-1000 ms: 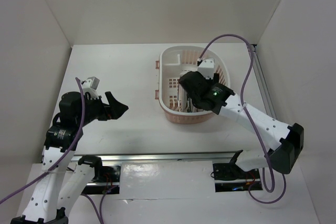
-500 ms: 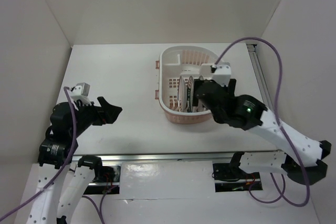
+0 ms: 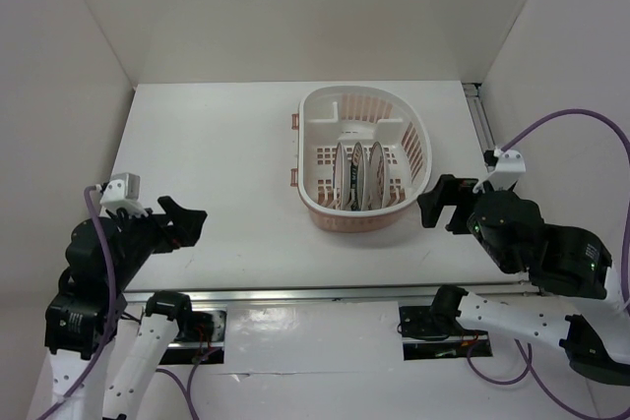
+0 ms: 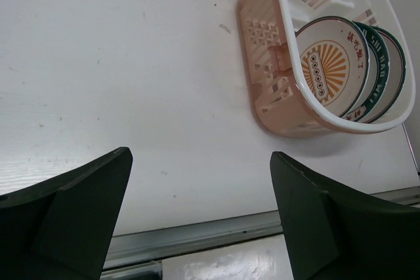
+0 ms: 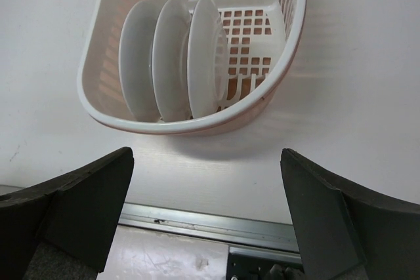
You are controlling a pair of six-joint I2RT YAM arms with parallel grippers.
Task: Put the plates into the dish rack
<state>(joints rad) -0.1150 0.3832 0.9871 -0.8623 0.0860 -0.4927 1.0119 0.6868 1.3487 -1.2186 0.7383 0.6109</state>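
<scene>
My left gripper [image 3: 183, 219] and right gripper [image 3: 445, 208] gape empty. If I clip the dish rack [image 3: 420, 141] toward the table's [image 3: 217, 135] right edge, its upright plates [image 3: 356, 176] could topple.

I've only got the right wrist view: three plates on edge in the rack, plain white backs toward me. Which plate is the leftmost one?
Observer: The left wrist view shows their faces. The leftmost is the sunburst plate, with an orange centre, facing left.
Operator: And my other arm?
Observer: The left gripper hangs open and empty over the table, well left of the dish rack.
</scene>
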